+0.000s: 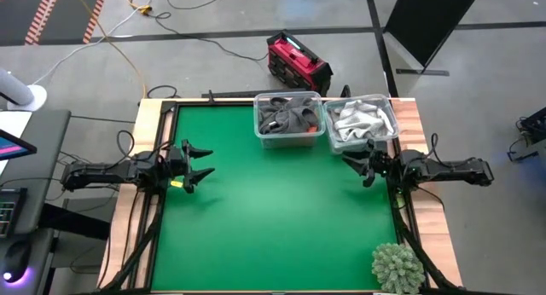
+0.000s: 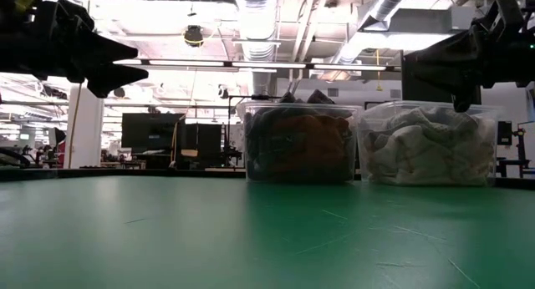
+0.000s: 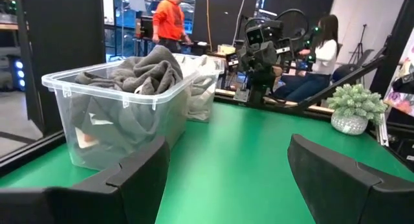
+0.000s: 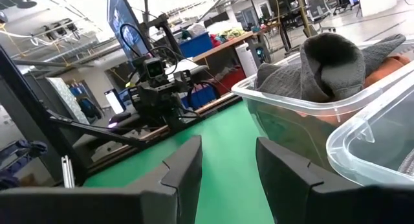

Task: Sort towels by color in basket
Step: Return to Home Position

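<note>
Two clear plastic bins stand at the table's far edge. The left bin (image 1: pixel 289 120) holds dark grey towels (image 1: pixel 286 116) with a bit of rust-orange (image 2: pixel 311 143) showing; the right bin (image 1: pixel 363 122) holds light grey and white towels (image 1: pixel 358 120). My left gripper (image 1: pixel 198 166) is open, hovering over the table's left side, clear of everything. My right gripper (image 1: pixel 358 164) is open, hovering by the right edge, just in front of the right bin. In the wrist views the left gripper (image 3: pixel 226 166) and the right gripper (image 4: pixel 228 162) hold nothing.
A green spiky plant ball (image 1: pixel 397 268) sits at the table's near right corner. The green mat (image 1: pixel 273 218) lies between the arms. A red case (image 1: pixel 298 63) and cables lie on the floor beyond the table. People show in the room behind, in the left wrist view.
</note>
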